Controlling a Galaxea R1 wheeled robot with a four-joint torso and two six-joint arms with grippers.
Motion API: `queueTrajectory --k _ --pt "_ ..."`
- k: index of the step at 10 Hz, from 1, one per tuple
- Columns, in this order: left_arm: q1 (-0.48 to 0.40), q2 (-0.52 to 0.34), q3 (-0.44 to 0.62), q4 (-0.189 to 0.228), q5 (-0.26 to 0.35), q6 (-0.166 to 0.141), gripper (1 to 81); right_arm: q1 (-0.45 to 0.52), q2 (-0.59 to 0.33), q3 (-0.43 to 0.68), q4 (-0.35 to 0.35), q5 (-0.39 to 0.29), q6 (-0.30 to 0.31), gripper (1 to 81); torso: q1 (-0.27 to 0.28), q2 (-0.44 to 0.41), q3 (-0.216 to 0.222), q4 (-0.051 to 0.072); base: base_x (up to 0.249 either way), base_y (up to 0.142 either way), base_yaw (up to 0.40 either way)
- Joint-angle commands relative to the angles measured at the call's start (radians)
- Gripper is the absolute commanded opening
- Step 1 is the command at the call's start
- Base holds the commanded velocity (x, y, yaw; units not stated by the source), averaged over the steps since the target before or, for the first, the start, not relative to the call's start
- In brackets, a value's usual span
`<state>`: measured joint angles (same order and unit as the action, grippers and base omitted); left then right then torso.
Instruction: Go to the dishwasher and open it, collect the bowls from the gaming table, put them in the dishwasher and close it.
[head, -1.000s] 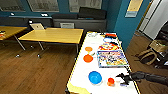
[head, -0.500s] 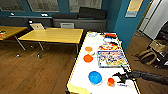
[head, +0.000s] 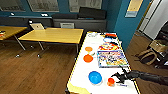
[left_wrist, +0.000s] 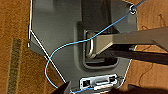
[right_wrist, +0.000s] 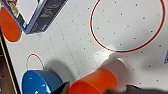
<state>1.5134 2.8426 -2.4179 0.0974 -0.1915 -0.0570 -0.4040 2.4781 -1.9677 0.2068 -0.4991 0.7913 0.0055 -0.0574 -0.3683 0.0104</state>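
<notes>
Right hand (head: 117, 78) has closed in beside small orange bowl (head: 111, 81).

Teal walls (head: 117, 17), brown wood floor (head: 37, 72), yellow-topped tables (head: 53, 35), dark sofa (head: 82, 18)

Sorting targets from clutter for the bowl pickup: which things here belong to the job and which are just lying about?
Job: blue bowl, orange bowls, small orange cup by the right gripper, gaming table.
Lying about: game board, wooden tables, laptop, bags.
</notes>
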Motion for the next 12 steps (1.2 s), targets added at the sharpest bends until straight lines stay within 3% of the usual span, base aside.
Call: queueTrajectory --k 1,12 --pt "0.003 -0.009 0.005 -0.005 0.06 -0.003 81.1 0.118 -0.069 0.061 0.003 -0.045 0.005 81.1 0.0 0.0 0.0 0.0 0.0 0.0 0.0" --pt "0.006 -0.008 -0.001 -0.005 0.061 -0.003 81.1 0.073 -0.069 0.061 0.003 -0.013 0.002 81.1 0.0 0.0 0.0 0.0 0.0 0.0 0.0"
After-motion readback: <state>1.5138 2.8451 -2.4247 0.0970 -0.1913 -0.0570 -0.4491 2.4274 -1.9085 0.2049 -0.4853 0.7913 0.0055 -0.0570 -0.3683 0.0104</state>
